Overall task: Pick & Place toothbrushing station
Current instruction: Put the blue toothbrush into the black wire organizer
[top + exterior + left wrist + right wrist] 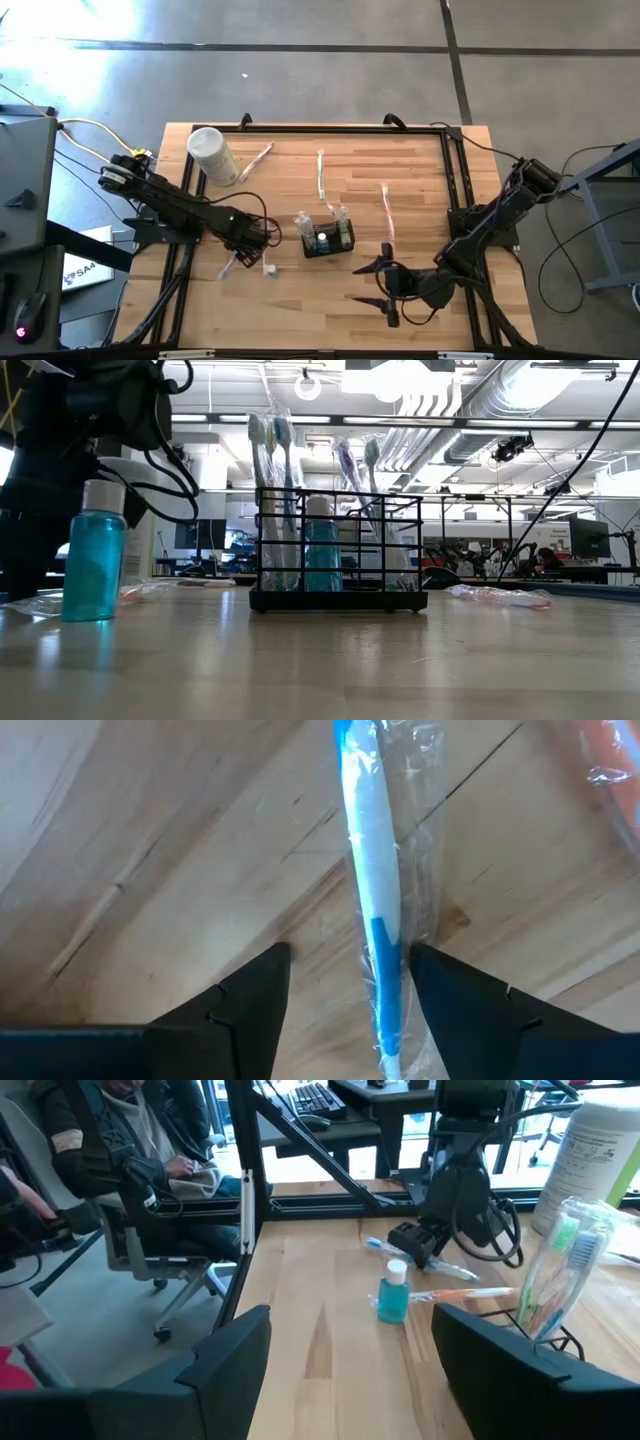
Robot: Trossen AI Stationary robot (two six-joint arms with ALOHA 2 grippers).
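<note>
Left pincer (262, 238): low over the desk at lower left of centre in the overhead picture, fingers (250, 995) spread apart, straddling a wrapped toothbrush (372, 900) but not yet pinching it. In its own wrist picture the blue and white handle lies nearer one finger than the other.
Step in hand, as I judge it: closing on that wrapped toothbrush so it can go to the station.
How to do it well: centre the handle between the fingers first, then close slowly. The clear wrapper looks slippery and could slide or crumple, so the grip should land on the firm handle, not on loose film.
Neighbours: a small blue bottle (269, 268) stands just beside this pincer, toward the bottom edge of the overhead picture. I think a careless lift could tip it. Another wrapped brush with orange (610, 770) lies near.
Toothbrushing station (328, 238): black wire holder near the middle of the desk (400, 170), upright, already holding several brushes and a bluish bottle. It sits well apart from the left pincer, toward the centre.
Right pincer (385, 292): waiting at lower right of centre, fingers wide apart, empty.
Further out: a white canister (212, 154) at upper left of the desk, and more wrapped brushes (385, 205) lying loose above the station.
Room: a seated person (130, 1150) shows beyond the desk edge in the right wrist picture.
</note>
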